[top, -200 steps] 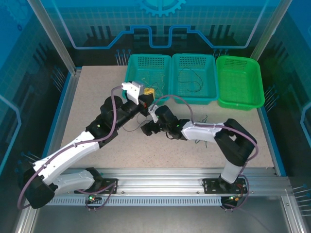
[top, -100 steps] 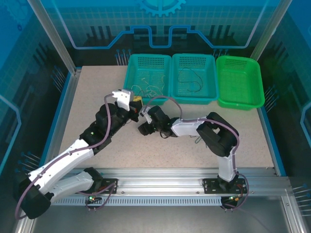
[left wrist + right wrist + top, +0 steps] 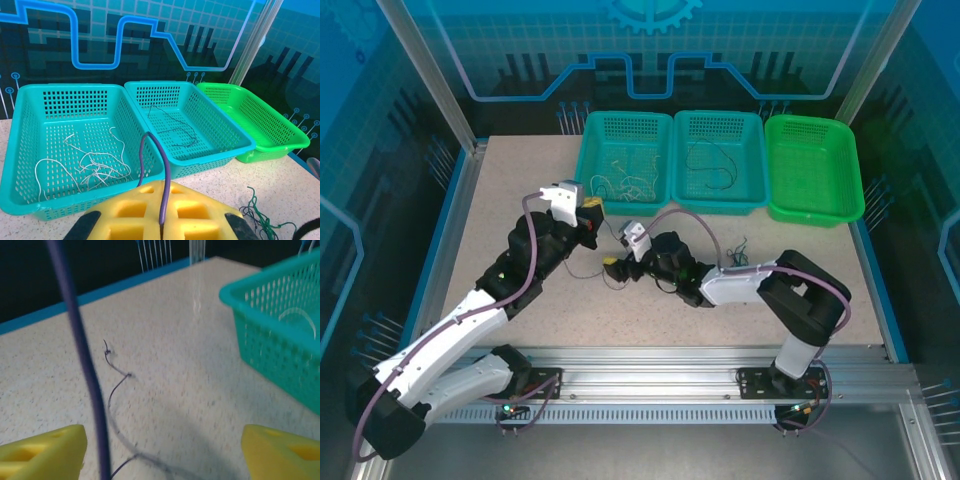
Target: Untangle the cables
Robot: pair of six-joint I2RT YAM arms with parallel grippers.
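1. The left teal basket (image 3: 30,150) holds a loose heap of white wires (image 3: 92,167) spread over its floor.
2. The middle teal basket (image 3: 220,135) holds thin dark wires (image 3: 175,131) lying on its floor.
3. The green basket (image 3: 260,120) stands just beside the middle one, at the right end of the row along the far edge of the table (image 3: 520,180).
4. The left gripper (image 3: 161,215) has its yellow pads pressed together. The robot's own purple cable crosses in front of the pads, arches over and drops on the left. From above, this gripper (image 3: 590,212) sits near the front of the left teal basket.
5. The right gripper (image 3: 162,447) has its fingers well apart and clamps nothing. A blurred purple strand crosses its view between the fingers, nearer the finger on the left of that view. Whether the strand touches that finger cannot be told.
6. A loose dark wire (image 3: 117,385) lies on the table just ahead of the right gripper (image 3: 610,265), apart from both fingers.
7. A green bunch of wires (image 3: 257,212) lies on the table near the front of the middle teal basket, well apart from both grippers.
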